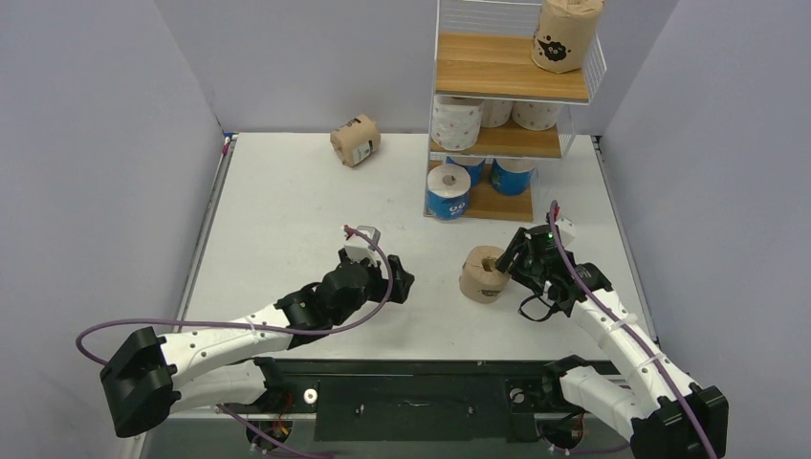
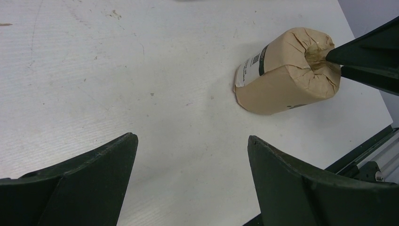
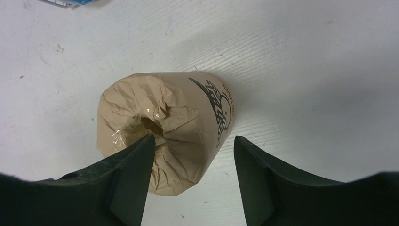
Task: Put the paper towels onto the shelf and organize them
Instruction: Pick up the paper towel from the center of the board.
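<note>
A brown roll (image 1: 483, 273) stands on end on the table; it also shows in the right wrist view (image 3: 188, 113) and the left wrist view (image 2: 287, 70). My right gripper (image 1: 512, 256) is open over it (image 3: 194, 139), one fingertip (image 3: 141, 150) at the core hole, the other outside the roll's wall with a gap. My left gripper (image 1: 397, 277) is open and empty (image 2: 193, 139), left of that roll. The shelf (image 1: 507, 67) holds a brown roll (image 1: 566, 33) on top, three white rolls (image 1: 457, 122) in the middle, and three blue-and-white rolls (image 1: 448, 191) at the bottom.
A third brown roll (image 1: 356, 141) lies on its side at the back of the table, left of the shelf. Grey walls close in the table on both sides and behind. The table's front edge with the arm bases (image 1: 411, 392) is near.
</note>
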